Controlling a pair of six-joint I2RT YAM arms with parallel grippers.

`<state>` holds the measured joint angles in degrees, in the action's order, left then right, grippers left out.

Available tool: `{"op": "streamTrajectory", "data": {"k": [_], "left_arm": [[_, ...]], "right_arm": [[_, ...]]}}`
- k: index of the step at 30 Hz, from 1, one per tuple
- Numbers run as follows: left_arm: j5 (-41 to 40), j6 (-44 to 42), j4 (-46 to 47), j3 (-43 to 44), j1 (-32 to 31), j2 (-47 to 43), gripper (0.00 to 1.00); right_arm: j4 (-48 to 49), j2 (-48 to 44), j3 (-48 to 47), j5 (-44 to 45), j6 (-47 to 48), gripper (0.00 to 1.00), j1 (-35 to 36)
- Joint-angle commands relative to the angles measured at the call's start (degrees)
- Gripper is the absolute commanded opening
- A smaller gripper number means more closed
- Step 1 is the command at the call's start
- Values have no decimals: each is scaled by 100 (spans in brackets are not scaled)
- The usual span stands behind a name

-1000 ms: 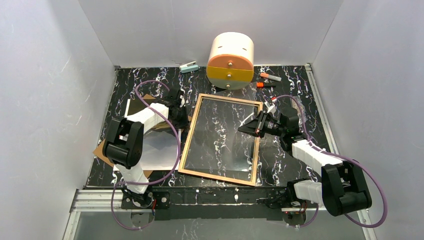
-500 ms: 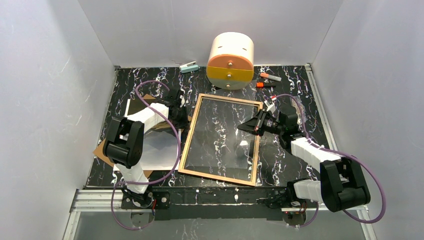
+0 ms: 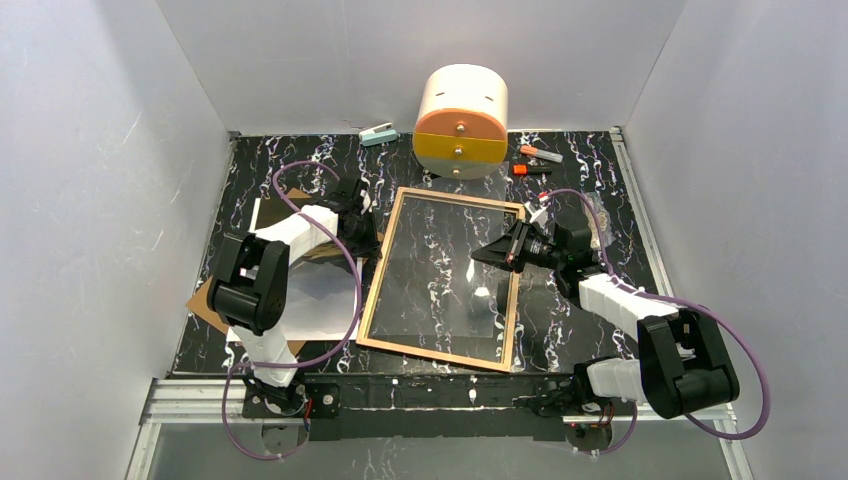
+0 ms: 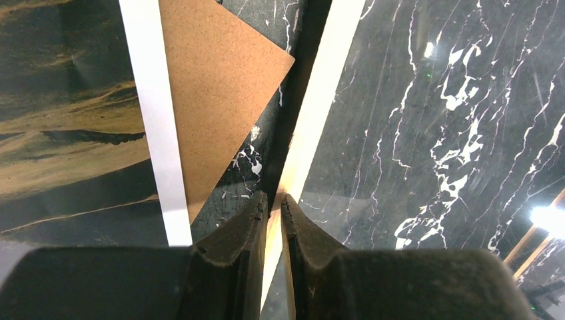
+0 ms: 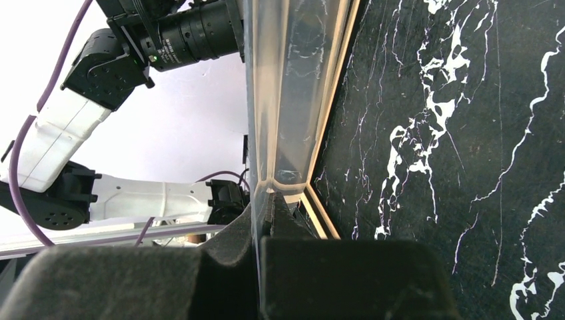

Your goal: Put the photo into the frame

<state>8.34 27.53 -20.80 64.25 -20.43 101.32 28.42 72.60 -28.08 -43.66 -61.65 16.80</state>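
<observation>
Photo point(image 3: 315, 305) placement, overhead view: the sheet lies flat at 9 o'clock of the frame point(image 3: 430, 353), partly under the left arm, and is not yet in the frame. The left gripper point(image 3: 368, 232) sits on the frame's 9 o'clock rim, the right gripper point(image 3: 500, 255) is above the frame, holding the glass pane. Left wrist view: the jaws stand narrow, pinching the tan rim. The photo's landscape print and white border lie toward 9 o'clock, over a brown backing board point(image 4: 213, 87). Right wrist view: the jaws are clamped on the glass pane's edge, with the pane running toward 12 o'clock. Handling judgement: the photo is likely light, thin and floppy, with a slick face; take it by the white border at a free edge. The frame is stiff and its glass fragile; grip the wooden rim only.
</observation>
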Motion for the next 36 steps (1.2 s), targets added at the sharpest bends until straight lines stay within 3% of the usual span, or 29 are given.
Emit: {"op": "streamTrajectory", "data": {"k": [1, 15, 24, 36], "left_arm": [[10, -30, -136, 41, -5, 153, 13], [34, -36, -105, -4, 1, 144, 10], [18, -85, -127, -15, -3, 234, 10], [-51, -107, -118, -9, -5, 358, 10]], "right_arm": [[333, -58, -80, -72, -151, 1, 52], [-89, -141, 15, 290, -379, 1, 75], [-334, -22, 250, 482, 359, 2, 74], [-900, -60, 249, 953, 942, 21, 72]]}}
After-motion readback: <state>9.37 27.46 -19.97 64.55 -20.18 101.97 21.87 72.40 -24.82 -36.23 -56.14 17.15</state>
